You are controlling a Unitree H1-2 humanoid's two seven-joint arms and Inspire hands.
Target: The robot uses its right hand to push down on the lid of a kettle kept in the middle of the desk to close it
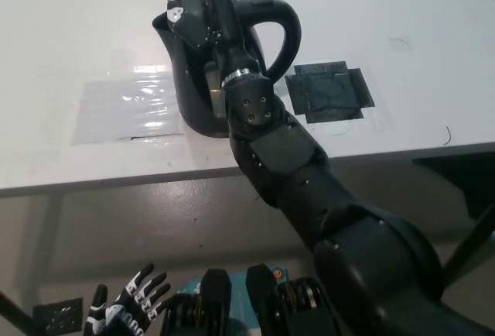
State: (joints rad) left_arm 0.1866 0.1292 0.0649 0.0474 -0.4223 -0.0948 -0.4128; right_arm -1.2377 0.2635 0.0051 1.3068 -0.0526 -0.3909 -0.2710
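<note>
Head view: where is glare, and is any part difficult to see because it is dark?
Head view: glare lies on the clear tape patch on the desk, left of the kettle; the black right hand merges with the black kettle, so its outline is unclear; the left hand lies in dim light at the lower left.

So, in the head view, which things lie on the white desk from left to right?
Shiny clear tape patch → black plastic kettle, with the black right hand over its top → dark square tape patch.
</note>
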